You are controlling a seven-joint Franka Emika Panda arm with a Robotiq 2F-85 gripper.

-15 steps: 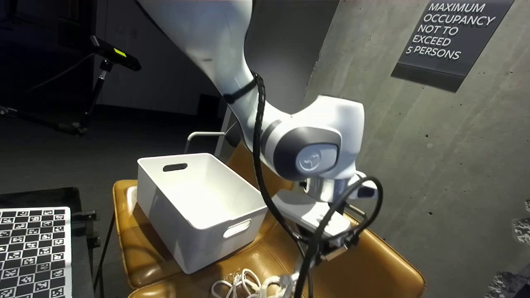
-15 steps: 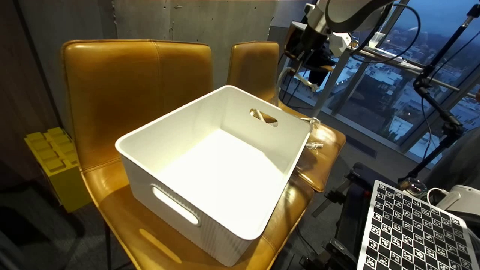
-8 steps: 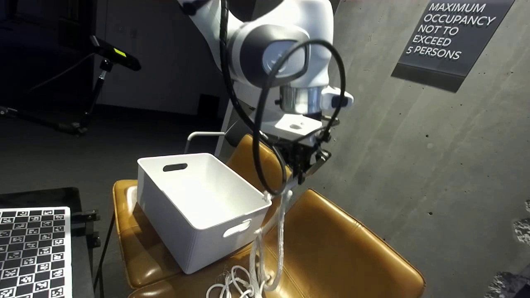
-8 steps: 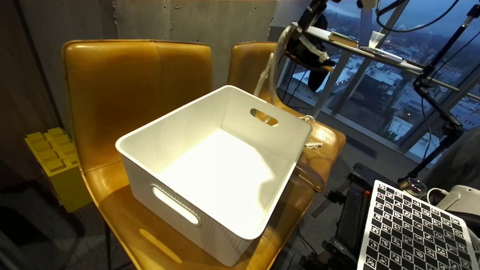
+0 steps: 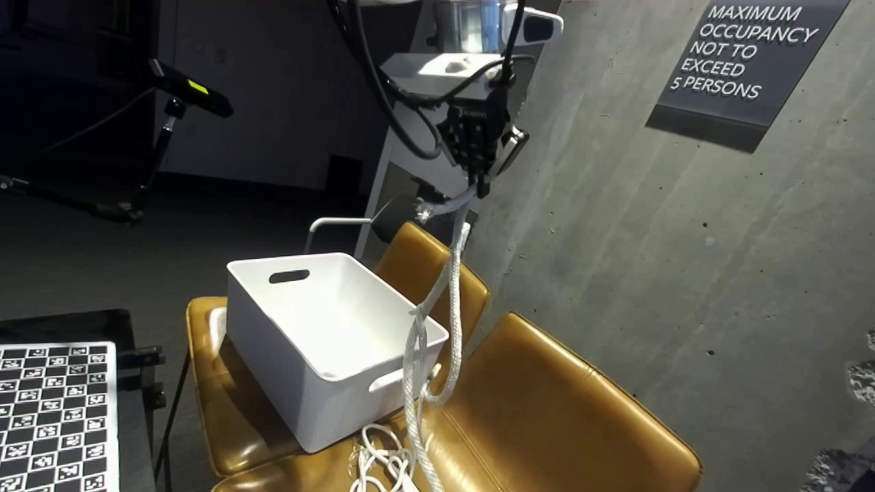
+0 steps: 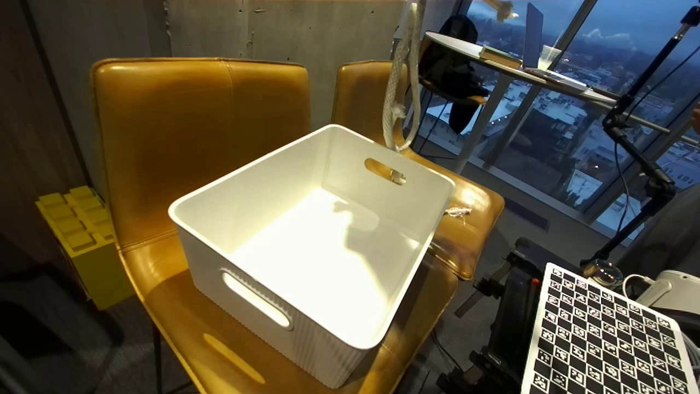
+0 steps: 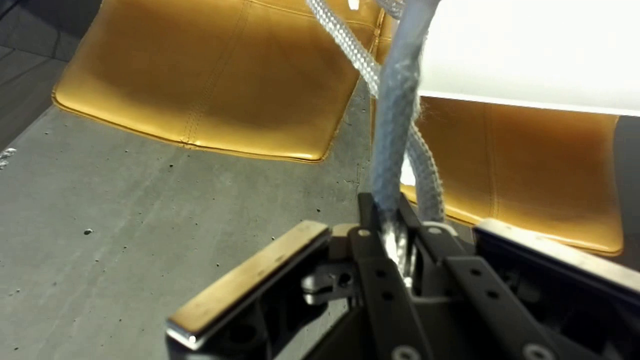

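My gripper (image 5: pixel 478 188) is shut on a white braided rope (image 5: pixel 456 294), high above the chairs. A short frayed end sticks out to one side of the fingers. The rest hangs in a long loop in front of the bin's near end. In the wrist view the rope (image 7: pixel 397 110) runs between the fingertips (image 7: pixel 385 205). The rope (image 6: pixel 391 104) also hangs behind the bin in an exterior view, where the gripper is out of view. The white bin (image 5: pixel 273 369) is upright on a tan chair, and its visible inside holds nothing (image 6: pixel 322 339).
Thin white cord (image 5: pixel 383 458) lies looped on the nearer chair seat. Tan chair backs (image 5: pixel 560 410) stand against a concrete wall (image 5: pixel 683 273). A checkered board (image 6: pixel 607 334), a black stand arm (image 6: pixel 645 153) and a yellow block (image 6: pixel 87 241) stand around. A camera (image 5: pixel 188 89) is on a stand.
My gripper has risen a long way from low over the nearer chair. The rope has come up with it and now hangs in the air beside the bin. The bin has not moved.
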